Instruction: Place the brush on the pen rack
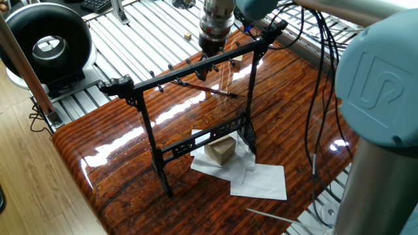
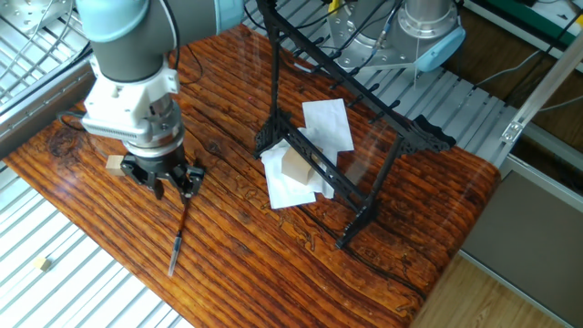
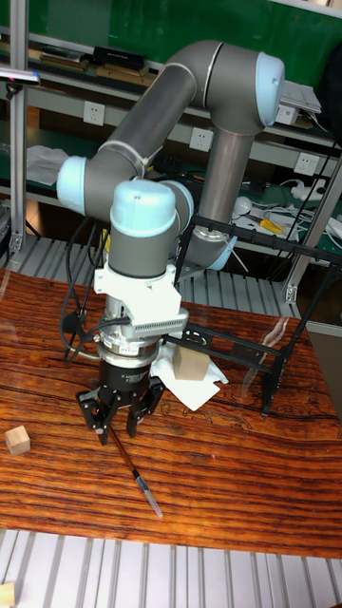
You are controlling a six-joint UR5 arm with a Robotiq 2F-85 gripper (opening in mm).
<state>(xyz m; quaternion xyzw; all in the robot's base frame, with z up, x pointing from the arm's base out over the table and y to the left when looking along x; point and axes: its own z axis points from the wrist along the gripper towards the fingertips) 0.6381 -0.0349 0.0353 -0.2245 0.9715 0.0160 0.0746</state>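
The step in hand looks like the pickup: the gripper (image 3: 118, 418) hangs low over the table (image 2: 237, 264) with its fingers spread apart and nothing between them. To do this well, the fingers should come down on either side of the brush's handle, across its length rather than along it, and low enough to catch so thin a stick without scraping the wood. Closing near the upper end leaves the pale tip free and keeps the long part hanging clear for the rack later.

Nearest to the gripper is the brush (image 3: 131, 466). It lies flat on the table, its upper end right under the open fingers and the rest running out toward the table's edge, the pale tip farthest from the gripper. In the other fixed view the brush (image 2: 179, 228) starts just below the gripper (image 2: 168, 176) and slants away from it. Whether a finger already touches the handle I cannot tell.

A little further, on the gripper's other side, a small wooden block (image 2: 113, 163) sits on the table, just beside the fingers but apart from the brush.

Well beyond, across the table, stands the rack (image 2: 364, 100), upright on two legs, its top bar with pegs bare. Papers (image 2: 328, 123) and a cardboard cube (image 2: 294, 167) lie at its feet.
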